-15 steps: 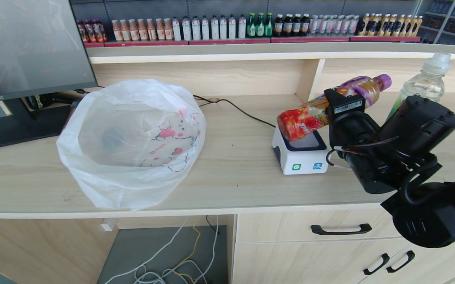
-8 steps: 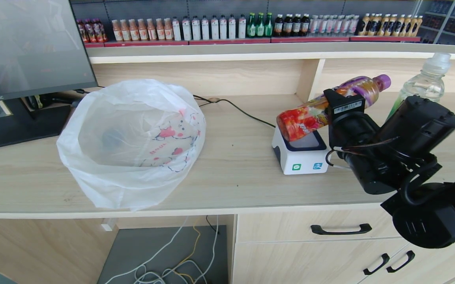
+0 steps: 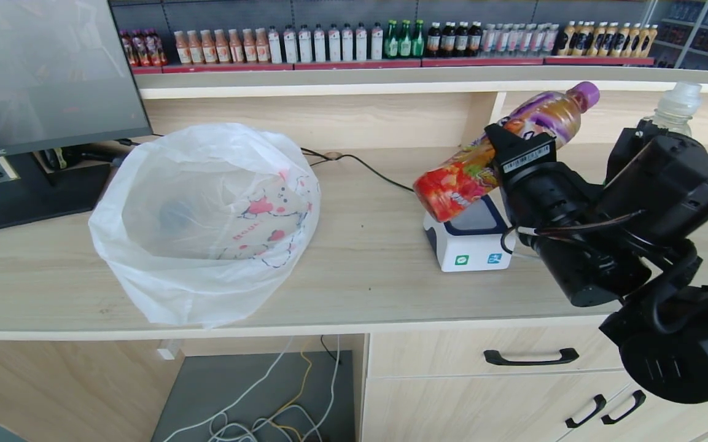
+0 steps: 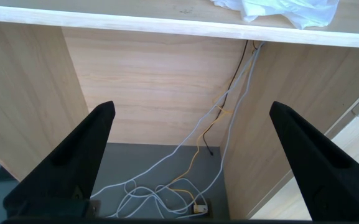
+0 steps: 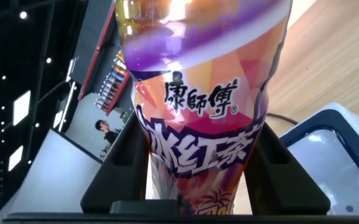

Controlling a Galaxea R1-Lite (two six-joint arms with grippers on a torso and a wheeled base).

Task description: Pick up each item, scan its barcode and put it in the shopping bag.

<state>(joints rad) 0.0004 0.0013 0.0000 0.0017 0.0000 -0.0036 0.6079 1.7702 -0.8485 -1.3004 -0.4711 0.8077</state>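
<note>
Lifting off the scanner (image 3: pixel 470 239): the bottle (image 3: pixel 458 181) has risen in the last half second. Its cap end has swung higher, and its base now hangs over the scanner's bag-side edge, apparently clear of it. Right tool (image 3: pixel 504 150) is clamped round the bottle's middle, a finger on each side of the label. Judgement: scan pass likely over, carry comes next. Bag (image 3: pixel 206 221) stands open, well apart to the left on the counter (image 3: pixel 366 276). Left tool (image 4: pixel 191 162) hangs below the counter edge, spread wide, empty.

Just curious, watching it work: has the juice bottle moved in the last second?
Yes. The juice bottle has risen, cap end higher, above the fixed scanner.
</note>
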